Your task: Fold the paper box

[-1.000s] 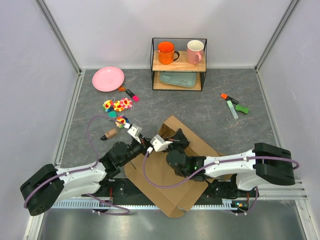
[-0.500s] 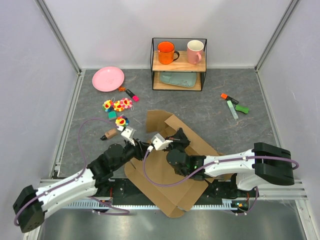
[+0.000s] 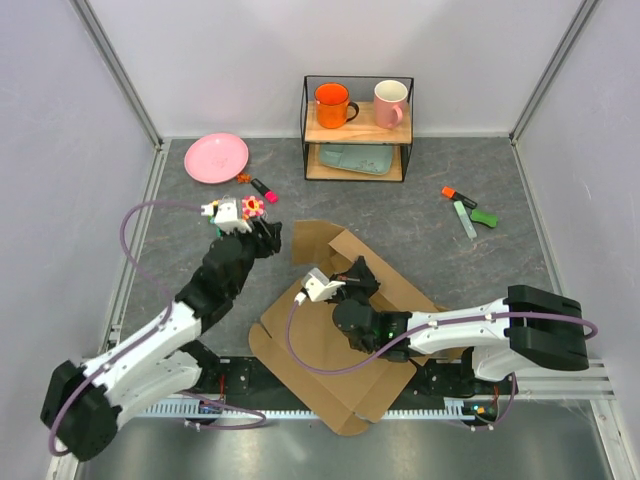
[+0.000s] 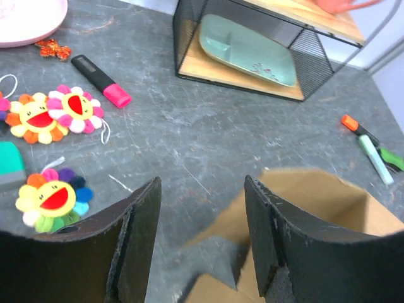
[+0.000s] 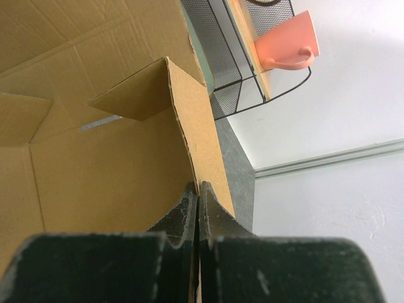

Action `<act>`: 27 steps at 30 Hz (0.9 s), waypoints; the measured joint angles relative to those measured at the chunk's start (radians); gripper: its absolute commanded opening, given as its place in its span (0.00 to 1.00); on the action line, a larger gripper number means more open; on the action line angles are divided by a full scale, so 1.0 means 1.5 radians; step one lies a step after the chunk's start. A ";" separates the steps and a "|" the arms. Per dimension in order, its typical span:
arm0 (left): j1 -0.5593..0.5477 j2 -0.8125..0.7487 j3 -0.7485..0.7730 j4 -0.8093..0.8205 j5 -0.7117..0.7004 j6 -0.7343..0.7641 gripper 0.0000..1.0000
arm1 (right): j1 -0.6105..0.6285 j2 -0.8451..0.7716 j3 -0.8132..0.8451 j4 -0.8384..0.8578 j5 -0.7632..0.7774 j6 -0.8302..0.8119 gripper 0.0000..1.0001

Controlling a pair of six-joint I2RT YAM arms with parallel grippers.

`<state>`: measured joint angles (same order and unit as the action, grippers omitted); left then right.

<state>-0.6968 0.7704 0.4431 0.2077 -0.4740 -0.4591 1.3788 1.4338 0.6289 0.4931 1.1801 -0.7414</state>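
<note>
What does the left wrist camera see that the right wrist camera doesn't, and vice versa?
Only the left wrist view shows the flower toys, the pink-tipped marker, and the left gripper, open and empty. Only the right wrist view shows the right gripper shut on a raised wall of the paper box. Both show that box and the rack.

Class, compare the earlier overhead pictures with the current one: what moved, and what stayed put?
The left pincer left the paper box's edge and swung away toward the flower toys; it hangs open, empty. A far flap came into view. The right pincer stays shut on a box wall.
</note>
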 measured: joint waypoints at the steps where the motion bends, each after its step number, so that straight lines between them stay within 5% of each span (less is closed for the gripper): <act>1: 0.046 0.055 0.026 0.011 0.043 0.000 0.62 | 0.000 0.000 0.000 0.000 0.000 0.000 0.00; 6: 0.215 0.239 0.100 0.068 0.232 -0.006 0.52 | 0.005 0.001 0.000 -0.001 0.001 0.000 0.00; 11: 0.293 0.407 0.160 0.148 0.442 -0.052 0.45 | 0.005 0.005 0.001 0.001 0.004 0.000 0.00; 19: 0.286 0.632 0.180 0.393 0.735 -0.184 0.47 | 0.005 0.009 0.003 0.004 0.009 0.000 0.00; 27: 0.220 0.642 0.161 0.447 0.800 -0.179 0.47 | 0.006 0.004 0.003 -0.002 0.006 0.001 0.00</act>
<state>-0.3668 1.7340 0.6846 0.8783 0.7261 -0.7280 1.3884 1.4403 0.6331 0.4904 1.1885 -0.7406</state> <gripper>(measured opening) 0.470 0.010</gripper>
